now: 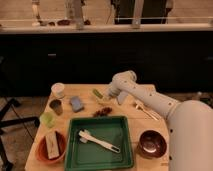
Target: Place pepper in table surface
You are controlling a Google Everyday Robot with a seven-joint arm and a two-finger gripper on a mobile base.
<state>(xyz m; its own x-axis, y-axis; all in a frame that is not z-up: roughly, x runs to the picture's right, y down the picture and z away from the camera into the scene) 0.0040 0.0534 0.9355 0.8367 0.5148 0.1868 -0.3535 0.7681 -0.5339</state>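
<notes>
Camera view: The robot's white arm reaches in from the lower right across a light tan wooden plank desk (127, 109), its bulky shoulder cut off by the frame's right edge and bottom corner. The claw (107, 95) hangs low over the far middle of the desk; whether it is wide or narrow cannot be told, since the wrist housing hides it. Just left of it, and possibly touching it, lies a small slender green pepper (97, 94) on the bare wood near the desk's far edge. A cluster of small dark red pieces (104, 111) sits just in front of the pepper, too indistinct to name.

A green rectangular tray (126, 150) fills the near centre, holding a white long-handled utensil (97, 140). Along the left edge stand a white cup (58, 90), a grey metal cup (55, 106) and a pale green cup (47, 119), with a blue sponge-like block (76, 103) beside them. An orange bowl (51, 146) and a dark brown bowl (152, 143) flank the tray. Open wood remains between the arm and the tray.
</notes>
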